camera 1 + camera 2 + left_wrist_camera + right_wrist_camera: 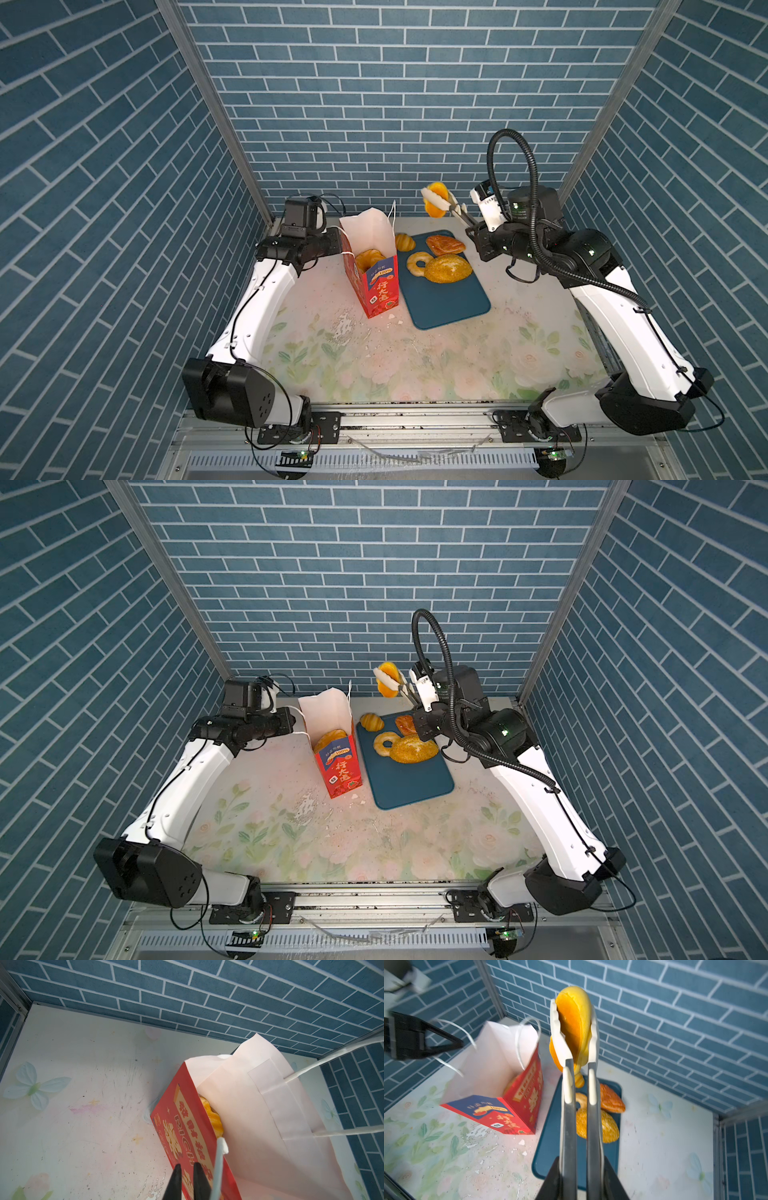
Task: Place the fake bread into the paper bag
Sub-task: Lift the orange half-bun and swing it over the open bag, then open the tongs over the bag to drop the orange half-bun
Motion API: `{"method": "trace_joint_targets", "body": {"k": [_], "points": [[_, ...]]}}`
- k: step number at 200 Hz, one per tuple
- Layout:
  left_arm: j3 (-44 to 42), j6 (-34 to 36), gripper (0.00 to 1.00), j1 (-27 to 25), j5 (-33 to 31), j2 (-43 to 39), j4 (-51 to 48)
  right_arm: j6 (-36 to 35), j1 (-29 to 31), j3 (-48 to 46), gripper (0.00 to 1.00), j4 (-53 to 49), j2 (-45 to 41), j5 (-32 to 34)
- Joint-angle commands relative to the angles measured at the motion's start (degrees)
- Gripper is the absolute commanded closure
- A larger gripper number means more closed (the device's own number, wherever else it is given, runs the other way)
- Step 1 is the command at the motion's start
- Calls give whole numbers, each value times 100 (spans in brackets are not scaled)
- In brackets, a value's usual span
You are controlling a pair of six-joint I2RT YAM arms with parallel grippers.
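Note:
My right gripper (471, 226) (580, 1159) is shut on white-tipped metal tongs (446, 205) (579, 1084). The tongs pinch a golden piece of fake bread (437, 190) (573, 1022) in the air, behind the tray and right of the bag's mouth. The red paper bag (380, 286) (187, 1126) stands open, leaning left, with fake bread (368, 259) (212, 1113) inside. My left gripper (334, 241) (186, 1167) is beside its mouth, jaws nearly together. The bag's white cord handle (218, 1165) runs taut along one finger. A small bun (405, 242), flat reddish pastry (444, 244), ring (419, 262) and oval loaf (448, 269) lie on the tray.
The dark teal tray (449, 299) lies right of the bag, its near half bare. The floral tabletop (415, 365) carries white flakes in front of the bag. Blue brick walls close the back and both sides.

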Motion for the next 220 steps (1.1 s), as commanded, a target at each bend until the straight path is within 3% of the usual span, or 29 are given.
{"method": "trace_joint_targets", "body": {"k": [1,61,131,186,220], "points": [[-23,-45,86,-6,73,-124,92,-1003,402,354,77,876,407,-4],[-144,-122,86,-15,25,-246,135,-1080,852,532,77,1315,1472,-505],[-165,-122,86,-15,-6,-273,104,-924,905,641,74,898,2226,-305],[-226,-172,86,-10,16,-261,165,-933,899,1359,56,373,2761,-288],[-269,-158,86,-15,-25,-325,179,-922,901,1512,52,291,2578,-158]]}}
